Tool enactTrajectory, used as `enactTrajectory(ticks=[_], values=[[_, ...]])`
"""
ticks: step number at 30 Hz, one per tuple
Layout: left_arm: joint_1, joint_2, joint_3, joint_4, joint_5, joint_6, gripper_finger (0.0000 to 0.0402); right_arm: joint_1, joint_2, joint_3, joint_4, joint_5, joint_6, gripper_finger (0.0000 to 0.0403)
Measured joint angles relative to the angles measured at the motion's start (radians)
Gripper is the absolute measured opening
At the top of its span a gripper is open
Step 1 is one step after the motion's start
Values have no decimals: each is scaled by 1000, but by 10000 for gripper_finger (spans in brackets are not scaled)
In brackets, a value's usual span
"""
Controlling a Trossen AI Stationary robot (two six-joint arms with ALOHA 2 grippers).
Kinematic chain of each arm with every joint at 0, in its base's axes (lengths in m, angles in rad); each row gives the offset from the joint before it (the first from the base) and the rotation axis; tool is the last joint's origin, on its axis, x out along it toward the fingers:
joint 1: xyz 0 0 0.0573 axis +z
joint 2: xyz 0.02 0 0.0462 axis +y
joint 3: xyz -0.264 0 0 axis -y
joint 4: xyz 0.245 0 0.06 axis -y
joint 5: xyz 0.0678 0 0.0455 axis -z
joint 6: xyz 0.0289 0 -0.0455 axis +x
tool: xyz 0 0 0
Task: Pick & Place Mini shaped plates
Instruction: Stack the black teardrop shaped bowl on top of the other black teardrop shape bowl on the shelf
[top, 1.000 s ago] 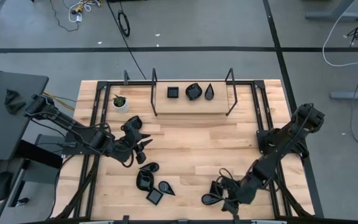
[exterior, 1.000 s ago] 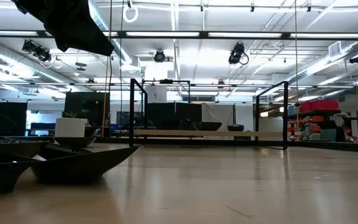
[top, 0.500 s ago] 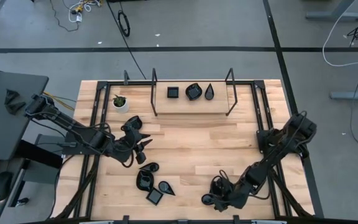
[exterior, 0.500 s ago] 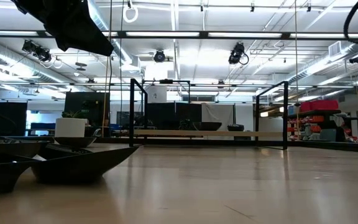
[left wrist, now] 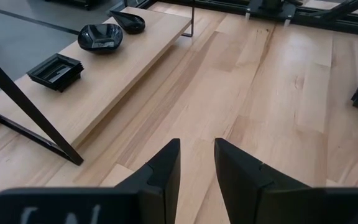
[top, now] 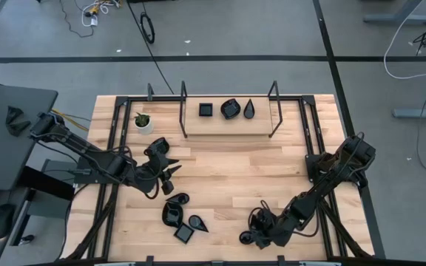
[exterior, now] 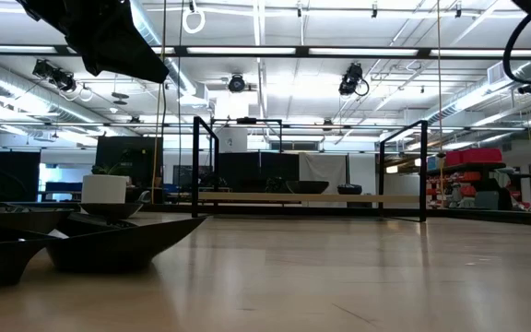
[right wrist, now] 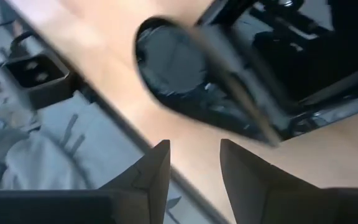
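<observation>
Near the table's front edge, right hand (top: 256, 238) hovers, fingers apart, empty, over a teardrop plate (top: 247, 238).

We see a wooden counter (top: 228, 177) carrying a raised shelf (top: 228, 120) with three black plates (top: 230, 109), a potted plant (top: 143, 122), and more plates (top: 181, 218) near its front edge.

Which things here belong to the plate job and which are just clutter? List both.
Job: square plate, round plate and teardrop plate on the rack; four-plate cluster; plates near the front edge.
Lying about: potted plant; floor cables.
</observation>
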Motion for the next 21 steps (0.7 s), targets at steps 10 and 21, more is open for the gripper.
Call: enactTrajectory(ticks=[10,21], values=[[0,0,0,0,0,0,106,-65,-1,0,-43,123,-108,143],[0,0,0,0,0,1,106,-119,-9,0,-4,122,-327,114]])
